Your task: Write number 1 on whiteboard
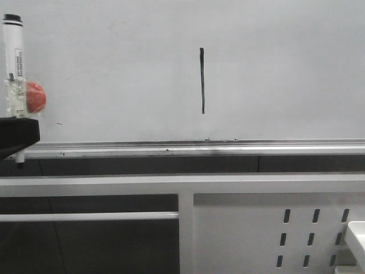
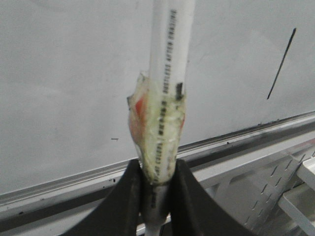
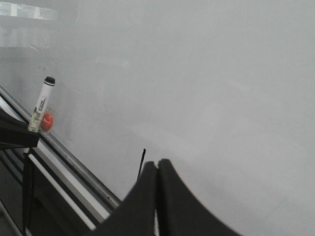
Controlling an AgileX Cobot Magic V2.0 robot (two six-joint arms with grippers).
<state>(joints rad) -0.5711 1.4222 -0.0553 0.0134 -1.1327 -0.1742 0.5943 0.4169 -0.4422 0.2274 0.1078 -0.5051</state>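
On the large, glossy white whiteboard, near mid-width, stood the number 1: a thin black marker stroke, nearly vertical and apparently complete. It ended well above the silver metal tray rail along the board's lower edge.

Step in hand, as judged: writing done, marker being taken clear of the board. To do this well, the tip should stay off the glossy surface so no stray mark joins the stroke, and the arm should move away to the side, not across the digit. A few small dark specks showed near the rail; they were not part of the digit.

Left gripper: fingers clenched on the white cylindrical marker with printed barrel, gripping it low, just under a wad of clear tape with something red inside. In the front view the marker stood upright at the far left, well apart from the stroke, black end up. Whether it touched the board could not be told.

Right gripper: fingers pressed together, holding nothing. The upper part of the stroke showed just past them.

Below the rail ran a white frame with a white perforated metal panel.
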